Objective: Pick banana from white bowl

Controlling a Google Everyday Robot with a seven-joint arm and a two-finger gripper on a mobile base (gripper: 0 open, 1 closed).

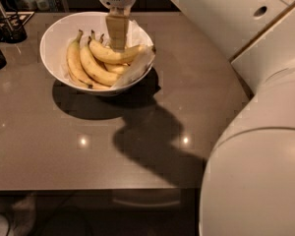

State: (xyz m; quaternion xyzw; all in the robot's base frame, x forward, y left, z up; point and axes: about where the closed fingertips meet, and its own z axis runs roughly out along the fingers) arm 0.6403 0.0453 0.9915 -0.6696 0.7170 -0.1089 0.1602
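End effector (pixel 117 42) hangs over the bowl (pixel 53 38) at the table's (pixel 187 63) far end, its tip right at the top banana (pixel 108 56); can't tell whether it's clamped or released. Banana looks light, soft and easily bruised, with smooth skin. I'd grip across the thick middle with a gentle squeeze, not the stem.

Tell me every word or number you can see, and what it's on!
None can be read.
The gripper, low over the banana in the white bowl, shows no label.
The dark things at the far left corner of the table are too blurred to read.
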